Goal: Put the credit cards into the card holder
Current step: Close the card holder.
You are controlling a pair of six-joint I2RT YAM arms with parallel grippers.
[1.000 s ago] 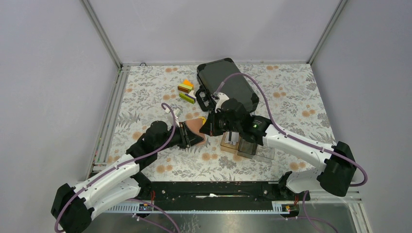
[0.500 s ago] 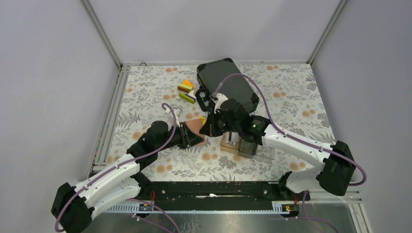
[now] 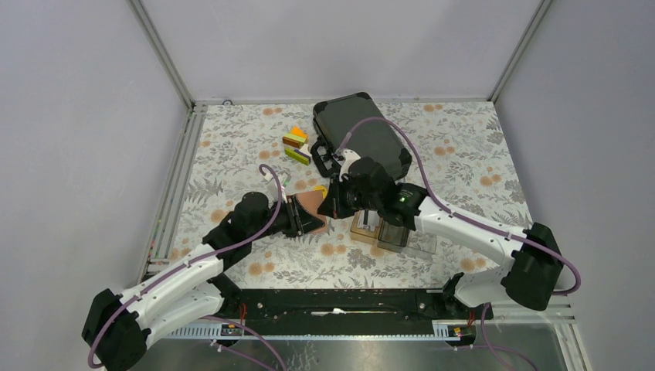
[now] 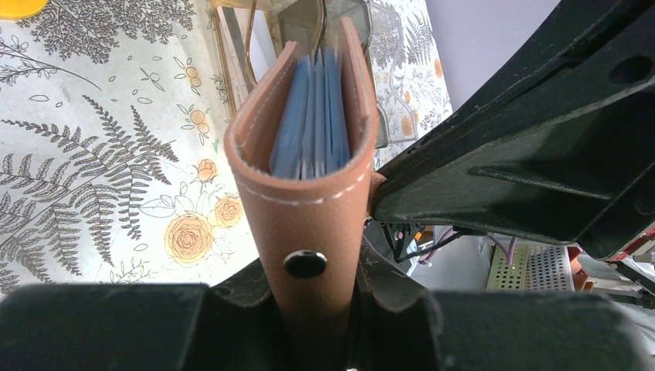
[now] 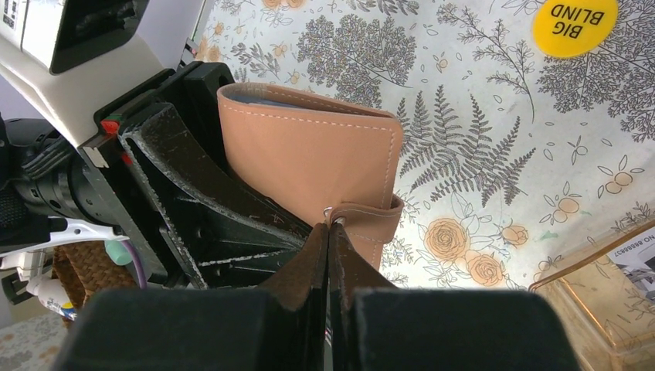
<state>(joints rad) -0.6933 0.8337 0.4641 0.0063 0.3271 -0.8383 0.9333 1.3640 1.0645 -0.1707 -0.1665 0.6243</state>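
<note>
The salmon-pink card holder (image 3: 311, 202) stands on edge above the table, my left gripper (image 3: 297, 216) shut on its spine end. In the left wrist view the card holder (image 4: 309, 209) is nearly closed, with blue-grey pockets showing between its covers and a black snap stud facing me; my left gripper (image 4: 313, 290) clamps it from both sides. My right gripper (image 5: 330, 228) is shut, its tips touching the snap end of the closure strap on the card holder (image 5: 309, 158). A white printed credit card (image 5: 637, 263) lies in the clear tray.
The clear compartment tray (image 3: 405, 239) sits just right of the grippers under the right arm. A black hard case (image 3: 363, 135) lies behind, coloured blocks (image 3: 296, 145) to its left. A yellow disc (image 5: 575, 23) lies on the floral cloth.
</note>
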